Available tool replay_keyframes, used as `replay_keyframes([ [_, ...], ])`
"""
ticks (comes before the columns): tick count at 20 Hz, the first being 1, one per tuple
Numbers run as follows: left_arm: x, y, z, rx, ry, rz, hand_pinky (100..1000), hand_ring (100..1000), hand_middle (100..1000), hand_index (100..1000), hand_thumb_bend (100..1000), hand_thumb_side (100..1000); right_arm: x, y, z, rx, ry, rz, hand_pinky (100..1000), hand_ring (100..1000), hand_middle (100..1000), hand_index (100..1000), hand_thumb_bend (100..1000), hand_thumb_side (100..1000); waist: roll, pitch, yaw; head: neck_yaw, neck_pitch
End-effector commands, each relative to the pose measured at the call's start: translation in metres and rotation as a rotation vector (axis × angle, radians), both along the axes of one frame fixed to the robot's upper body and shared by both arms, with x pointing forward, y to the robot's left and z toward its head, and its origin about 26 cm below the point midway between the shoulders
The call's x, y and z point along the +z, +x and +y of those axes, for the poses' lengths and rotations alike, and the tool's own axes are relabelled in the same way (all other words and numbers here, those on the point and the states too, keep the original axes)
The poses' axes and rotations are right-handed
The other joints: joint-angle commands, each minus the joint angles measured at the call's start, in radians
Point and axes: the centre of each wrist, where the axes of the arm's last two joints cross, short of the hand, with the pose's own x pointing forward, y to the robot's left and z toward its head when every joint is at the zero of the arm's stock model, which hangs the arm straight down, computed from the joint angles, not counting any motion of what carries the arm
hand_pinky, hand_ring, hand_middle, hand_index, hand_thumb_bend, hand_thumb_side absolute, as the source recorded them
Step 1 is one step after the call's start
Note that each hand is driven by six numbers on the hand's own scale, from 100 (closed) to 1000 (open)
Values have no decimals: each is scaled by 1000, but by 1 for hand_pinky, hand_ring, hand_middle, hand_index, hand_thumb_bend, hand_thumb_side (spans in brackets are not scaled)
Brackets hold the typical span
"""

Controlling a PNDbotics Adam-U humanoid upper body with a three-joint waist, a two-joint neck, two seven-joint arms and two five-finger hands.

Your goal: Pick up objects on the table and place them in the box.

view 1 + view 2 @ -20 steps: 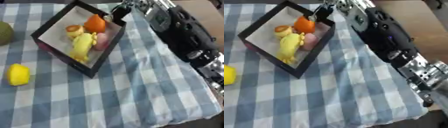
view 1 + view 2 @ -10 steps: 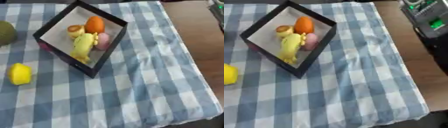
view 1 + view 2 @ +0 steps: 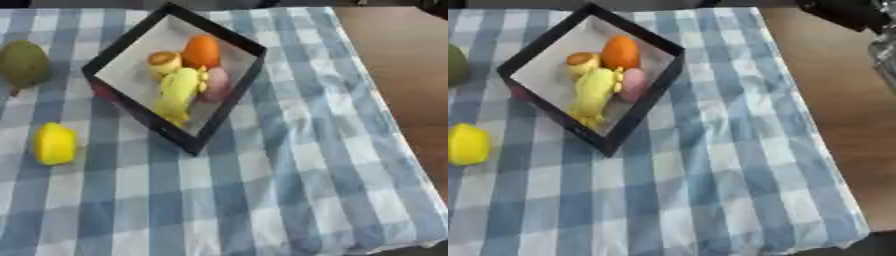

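The black-rimmed box (image 3: 229,107) stands on the blue-and-white checked cloth (image 3: 289,165) and holds an orange fruit (image 3: 201,51), a yellow animal-shaped toy (image 3: 178,92), a pink item (image 3: 216,84) and a small round yellow-brown item (image 3: 164,60). Outside the box, a yellow lemon (image 3: 55,144) lies near its left side and a green fruit (image 3: 24,63) sits at the cloth's left edge. A black arm part (image 3: 846,12) shows in the right eye view's upper right corner; no hand is visible, so finger state cannot be told.
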Motion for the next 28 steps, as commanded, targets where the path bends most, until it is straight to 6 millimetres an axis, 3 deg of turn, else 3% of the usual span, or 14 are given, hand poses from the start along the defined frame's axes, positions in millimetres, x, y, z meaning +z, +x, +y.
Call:
replay_keyframes([
  [1, 20, -1, 6, 10, 56, -61, 879, 1000, 978, 882, 100, 836, -1, -7, -7, -3, 81, -80, 853, 780, 691, 823, 100, 449, 21, -32, -3, 25, -2],
  [6, 44, -3, 10, 14, 158, -115, 873, 1000, 969, 888, 100, 798, -20, -11, -14, -17, 152, -104, 849, 772, 684, 817, 100, 453, 35, -32, -5, 43, -2],
  [13, 125, -12, 18, -12, 623, -197, 853, 1000, 930, 892, 100, 742, -35, -16, -19, -62, 161, -86, 849, 772, 684, 818, 100, 450, 51, -37, -2, 46, -2],
  [16, 150, -8, 21, -10, 757, -171, 849, 1000, 925, 899, 100, 752, -37, -16, -20, -64, 162, -85, 850, 772, 684, 817, 100, 444, 54, -39, -4, 48, -2],
  [20, 170, 10, 26, -19, 863, -74, 849, 1000, 932, 908, 100, 787, -38, -16, -20, -65, 168, -92, 849, 770, 682, 816, 100, 444, 54, -40, -13, 55, -2],
  [24, 178, 41, 35, -12, 868, 44, 850, 1000, 943, 911, 100, 804, -37, -17, -21, -65, 183, -109, 849, 771, 684, 817, 100, 465, 55, -40, -23, 63, -2],
  [27, 180, 66, 41, 21, 856, 114, 851, 1000, 947, 915, 100, 809, -36, -17, -23, -84, 222, -118, 852, 780, 697, 831, 100, 636, 59, -39, -32, 74, -2],
  [28, 180, 75, 43, 33, 855, 136, 851, 1000, 948, 915, 100, 809, -35, -18, -24, -92, 235, -120, 852, 781, 699, 832, 100, 642, 59, -39, -35, 78, -2],
])
